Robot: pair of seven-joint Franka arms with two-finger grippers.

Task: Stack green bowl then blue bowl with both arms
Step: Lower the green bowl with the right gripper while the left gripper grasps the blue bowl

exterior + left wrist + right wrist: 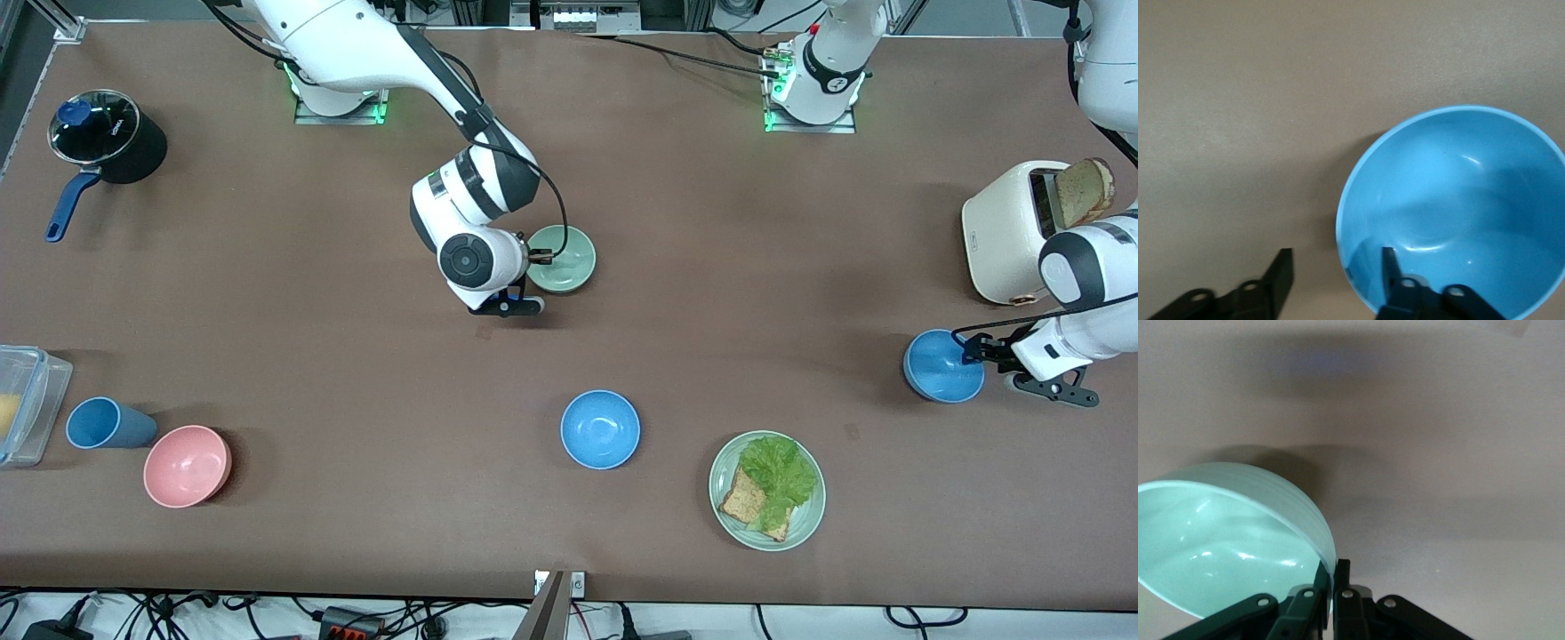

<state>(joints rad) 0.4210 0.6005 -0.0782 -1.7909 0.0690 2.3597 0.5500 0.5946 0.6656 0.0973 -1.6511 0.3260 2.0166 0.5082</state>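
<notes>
The green bowl [565, 259] is mid-table, near the right arm's base. My right gripper [536, 257] is shut on its rim. In the right wrist view the bowl [1218, 547] is tilted with a shadow under it, its rim pinched in that gripper [1335, 568]. One blue bowl [941, 366] sits at the left arm's end of the table. My left gripper [971, 350] is open astride its rim. In the left wrist view one finger [1389, 261] is inside the bowl [1458, 200] and the other finger [1281, 267] is outside it. The second blue bowl [600, 429] sits alone, nearer the front camera.
A pale green plate [805, 524] with lettuce and bread lies beside the second blue bowl. A white toaster [1005, 233] with toast stands by the left arm. A pink bowl [187, 465], blue cup [105, 423], clear container [25, 404] and black pot [108, 138] are at the right arm's end.
</notes>
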